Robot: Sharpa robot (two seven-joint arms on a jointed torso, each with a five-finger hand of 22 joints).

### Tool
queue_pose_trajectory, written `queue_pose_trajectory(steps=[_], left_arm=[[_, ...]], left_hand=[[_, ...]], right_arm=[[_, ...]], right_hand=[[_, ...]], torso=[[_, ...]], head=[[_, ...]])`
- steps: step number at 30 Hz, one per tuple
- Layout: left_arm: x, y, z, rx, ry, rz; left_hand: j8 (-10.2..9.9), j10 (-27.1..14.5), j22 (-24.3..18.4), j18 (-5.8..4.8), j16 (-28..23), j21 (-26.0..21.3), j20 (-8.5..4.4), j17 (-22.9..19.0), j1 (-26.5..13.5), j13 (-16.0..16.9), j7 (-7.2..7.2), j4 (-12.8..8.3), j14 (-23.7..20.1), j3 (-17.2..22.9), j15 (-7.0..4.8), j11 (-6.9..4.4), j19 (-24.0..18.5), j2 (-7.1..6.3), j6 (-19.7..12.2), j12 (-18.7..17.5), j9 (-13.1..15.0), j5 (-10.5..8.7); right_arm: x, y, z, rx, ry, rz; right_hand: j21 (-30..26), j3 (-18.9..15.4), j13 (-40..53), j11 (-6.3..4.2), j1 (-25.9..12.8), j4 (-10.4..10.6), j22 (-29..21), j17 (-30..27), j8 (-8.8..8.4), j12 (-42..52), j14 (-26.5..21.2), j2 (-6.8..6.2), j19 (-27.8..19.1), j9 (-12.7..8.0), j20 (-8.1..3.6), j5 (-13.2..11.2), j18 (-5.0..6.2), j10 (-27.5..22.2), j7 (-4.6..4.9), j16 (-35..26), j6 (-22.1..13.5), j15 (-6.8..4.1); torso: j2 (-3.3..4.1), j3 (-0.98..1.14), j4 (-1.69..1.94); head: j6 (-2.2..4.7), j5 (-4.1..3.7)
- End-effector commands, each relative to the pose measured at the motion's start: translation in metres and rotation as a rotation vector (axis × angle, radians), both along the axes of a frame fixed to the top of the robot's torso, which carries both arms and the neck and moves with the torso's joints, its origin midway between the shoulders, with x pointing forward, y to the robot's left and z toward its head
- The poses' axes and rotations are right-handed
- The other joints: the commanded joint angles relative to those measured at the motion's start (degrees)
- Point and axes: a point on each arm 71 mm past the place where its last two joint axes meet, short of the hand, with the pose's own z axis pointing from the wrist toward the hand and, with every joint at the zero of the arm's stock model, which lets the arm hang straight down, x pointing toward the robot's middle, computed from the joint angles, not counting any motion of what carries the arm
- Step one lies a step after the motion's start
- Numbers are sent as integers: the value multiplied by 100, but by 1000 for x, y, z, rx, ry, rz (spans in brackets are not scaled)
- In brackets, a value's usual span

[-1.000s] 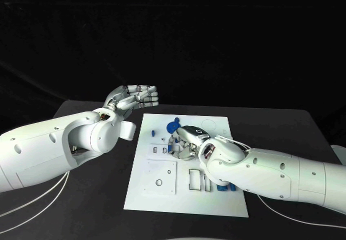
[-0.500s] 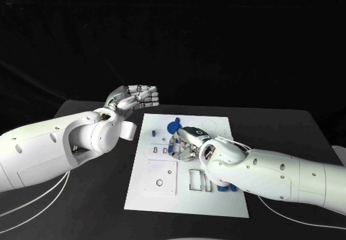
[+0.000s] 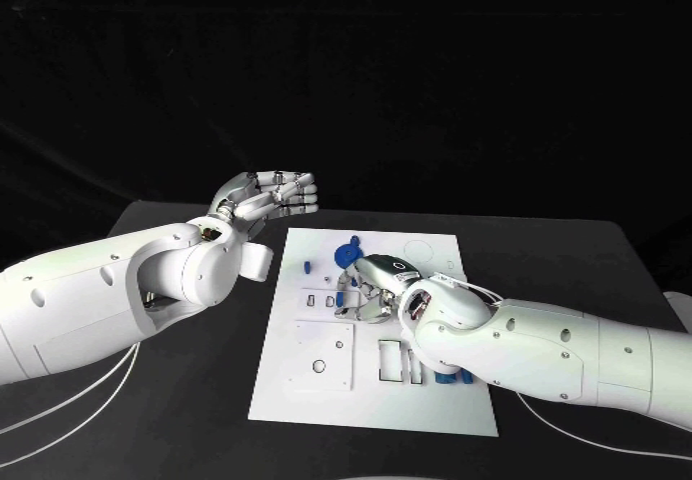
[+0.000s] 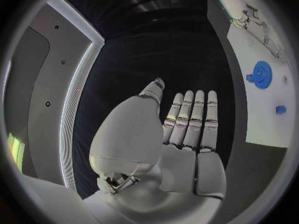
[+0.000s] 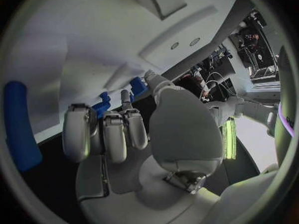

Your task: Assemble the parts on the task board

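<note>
The white task board lies in the middle of the black table. My right hand is above the board's middle, fingers curled over its surface. In the right wrist view the right hand has small blue parts by its fingertips; whether it grips one is unclear. A round blue part and a small blue part sit near the board's far edge. My left hand hangs above the table off the board's far left corner. The left hand holds nothing, fingers straight.
More blue parts lie by the board's right edge, under my right forearm. Cut-out slots sit in the board's near half. A long blue piece shows in the right wrist view. Black table surrounds the board.
My right hand has crept slightly leftward over the board's middle. The left hand has stayed where it was.
</note>
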Motion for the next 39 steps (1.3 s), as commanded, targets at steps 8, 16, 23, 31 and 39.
queue_pose_trajectory(steps=[8,16,23,31,39], left_arm=[[2,0,-1,12,-2,-19],[11,3,-8,125,15,-82],[17,2,-17,334,19,-170],[22,-6,-31,691,168,-292],[30,-19,-33,1085,251,-393]], left_hand=[[-36,-24,-11,14,-36,-27,3,-7,-35,-6,178,-33,-62,-25,8,19,-48,-36,-34,-40,-10,-31],[88,548,7,85,303,136,-117,200,-190,58,41,85,654,-201,-209,-172,326,-16,158,119,42,25],[518,2190,404,71,1608,1102,-916,1208,33,348,-501,499,2760,202,-1032,-879,2126,-218,852,511,433,736],[1400,2755,1851,48,5933,3134,-1446,5520,-1015,3288,-880,608,3806,-25,-1459,-1365,2744,-245,782,3268,1956,386],[1835,1589,4529,-293,6932,5146,-1373,6943,-1075,3458,-802,664,4026,20,-1437,-1214,3381,-77,176,3178,2808,162]], right_arm=[[-9,-5,15,87,-74,10],[-8,-38,49,223,-59,-12],[4,-88,81,433,119,-120],[16,-133,95,493,184,-234],[23,-151,95,478,187,-284]], right_hand=[[-73,-1613,557,113,397,412,589,1463,-58,-111,585,223,-15,-201,85,10,-4,-86,99,12,-337,113],[-158,-1548,536,87,553,395,550,1382,75,-120,566,411,-52,-226,80,445,17,-95,67,-10,-214,97],[-502,-1380,304,75,799,367,341,1191,124,-337,518,592,-234,-254,60,799,94,-295,60,-69,-244,78],[-548,-1361,296,77,807,368,315,1179,136,-343,515,614,-256,-259,61,874,103,-301,63,-74,-249,79],[-557,-1363,289,72,793,371,313,1160,168,-347,510,610,-257,-250,59,921,104,-303,55,-82,-214,77]], torso=[[-23,9,-15],[-90,30,-55],[-177,56,-130],[-269,104,-163],[-311,136,-160]], head=[[37,21],[27,56],[-3,120],[-76,180],[-135,189]])
